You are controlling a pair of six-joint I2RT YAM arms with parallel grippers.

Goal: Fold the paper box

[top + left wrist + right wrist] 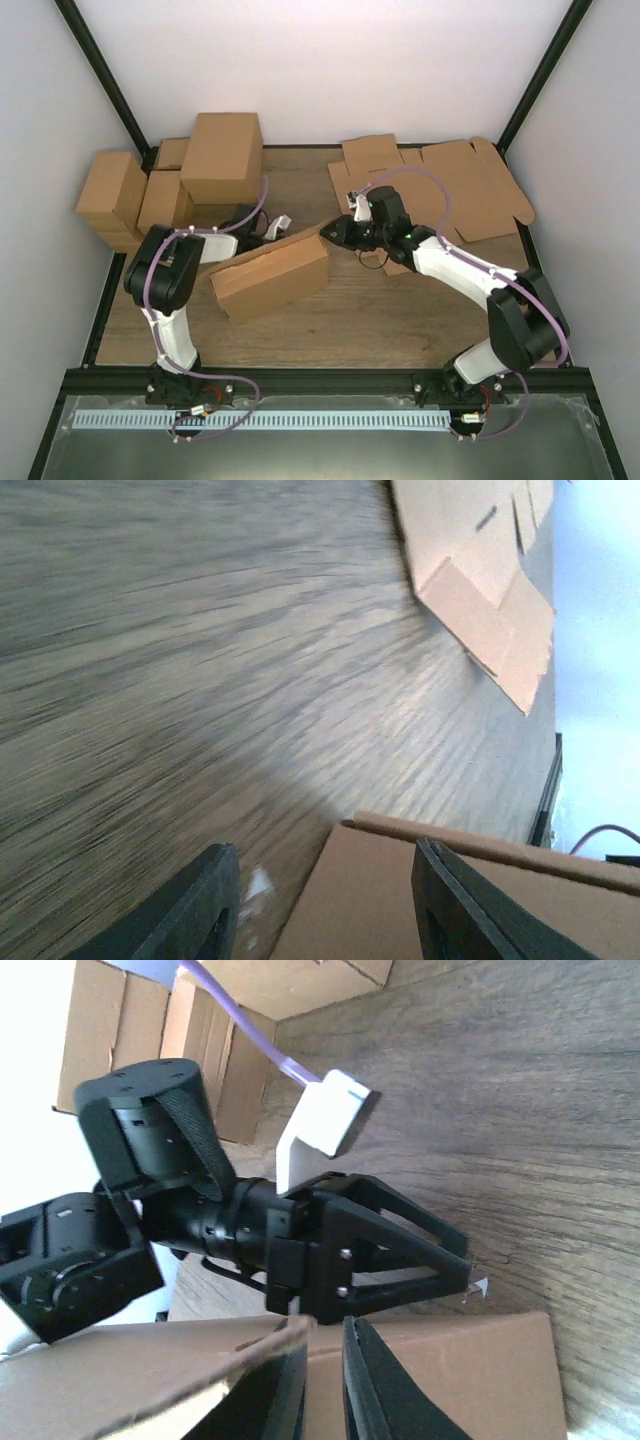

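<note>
The paper box (270, 275), plain brown and partly folded into a long low shape, lies slanted at the table's middle. My left gripper (283, 228) is at its far long edge, open, with the box's surface (400, 900) showing between its fingers (205, 905). My right gripper (328, 232) is at the box's far right corner. In the right wrist view its jaws (325, 1390) stand almost together, empty, beside the edge of a raised flap (150, 1380) of the box. The left gripper's black fingers (430, 1260) show just beyond.
Several folded brown cartons (220, 155) are stacked at the back left. Flat die-cut cardboard sheets (440, 185) lie at the back right and also show in the left wrist view (480, 570). Black frame posts (105, 75) stand at the back corners.
</note>
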